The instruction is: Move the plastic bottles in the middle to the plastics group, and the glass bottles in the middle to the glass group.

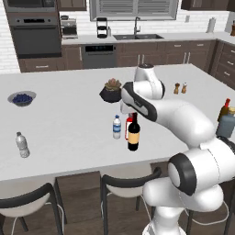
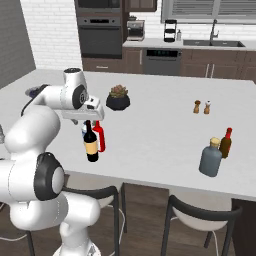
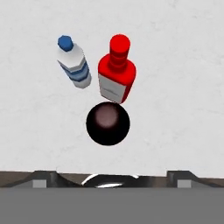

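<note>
- Three bottles stand close together near the tabletop's [image 1: 69,133] front edge: wine bottle [image 1: 133,133], red bottle [image 3: 116,72], blue-labelled water bottle [image 1: 117,127];
- jaws directly above the wine bottle; whether apart or together, cannot tell;
- grey-labelled water bottle [image 1: 22,145] near the left edge; amber bottle [image 2: 226,142] and grey-blue jug [image 2: 210,158] near the right edge.

White Franka Panda arm [image 1: 183,119]: glossy rounded link shells, dark grey-black joint rings and seams, bulbous base segments.
</note>
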Controlling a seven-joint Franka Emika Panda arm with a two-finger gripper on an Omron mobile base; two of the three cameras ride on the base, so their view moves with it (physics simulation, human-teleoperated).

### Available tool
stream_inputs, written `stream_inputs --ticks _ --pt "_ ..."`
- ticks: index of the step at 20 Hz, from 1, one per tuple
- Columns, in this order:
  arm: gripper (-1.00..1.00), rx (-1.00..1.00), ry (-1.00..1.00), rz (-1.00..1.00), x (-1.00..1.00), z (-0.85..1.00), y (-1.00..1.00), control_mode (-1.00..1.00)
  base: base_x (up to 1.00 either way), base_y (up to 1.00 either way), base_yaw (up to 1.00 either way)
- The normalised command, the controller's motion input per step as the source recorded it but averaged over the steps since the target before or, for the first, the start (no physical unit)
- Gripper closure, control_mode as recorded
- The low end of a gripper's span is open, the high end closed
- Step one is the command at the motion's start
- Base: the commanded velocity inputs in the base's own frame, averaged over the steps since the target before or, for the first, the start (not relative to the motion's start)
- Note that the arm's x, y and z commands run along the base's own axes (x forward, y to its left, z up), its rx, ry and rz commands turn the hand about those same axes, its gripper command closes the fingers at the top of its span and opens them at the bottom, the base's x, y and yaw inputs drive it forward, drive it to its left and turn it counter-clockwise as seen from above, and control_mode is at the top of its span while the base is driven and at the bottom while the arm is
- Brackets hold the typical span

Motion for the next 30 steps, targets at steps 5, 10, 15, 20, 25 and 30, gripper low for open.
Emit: stream_inputs --ticks 5,10,15,20,25,30 --pt "-1.00 0.02 -0.05 0.00 0.24 -0.13 0.00 -1.00 0.00 0.00 0.00" --pt "-1.00 0.00 0.00 0.00 0.28 -0.11 0.00 -1.00 0.00 0.00 0.00" --pt "-1.00 0.00 0.01 0.00 0.05 0.00 0.00 -1.00 0.00 0.00 0.00" --pt "-1.00 0.00 0.00 0.00 0.03 -0.09 0.00 -1.00 0.00 0.00 0.00" --pt "-1.00 0.00 0.00 0.00 0.15 -0.17 0.01 -1.00 0.00 0.00 0.00" --pt "-1.00 0.00 0.00 0.00 0.08 -0.11 0.05 -1.00 0.00 0.00 0.00"
